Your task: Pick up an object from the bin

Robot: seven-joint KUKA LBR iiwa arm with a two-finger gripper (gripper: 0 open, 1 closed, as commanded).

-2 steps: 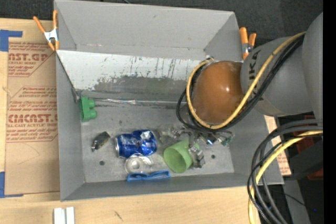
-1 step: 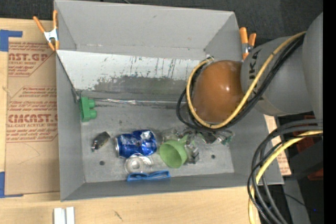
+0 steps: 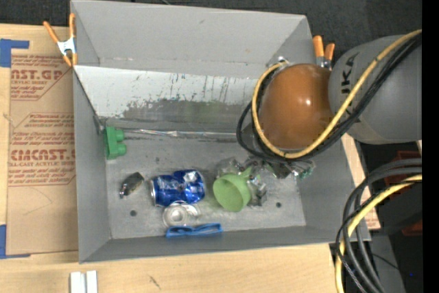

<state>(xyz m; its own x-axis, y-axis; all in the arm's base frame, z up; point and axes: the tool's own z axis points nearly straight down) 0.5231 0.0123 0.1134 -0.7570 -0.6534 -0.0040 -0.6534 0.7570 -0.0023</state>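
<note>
Since the green cup (image 3: 232,193) looks light and slick, its rim seems the best hold. How wide the claw (image 3: 264,180) beside it stands, I cannot tell.

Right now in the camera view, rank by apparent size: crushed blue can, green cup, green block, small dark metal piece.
Largest to smallest:
crushed blue can
green cup, only slightly smaller
green block
small dark metal piece
</note>
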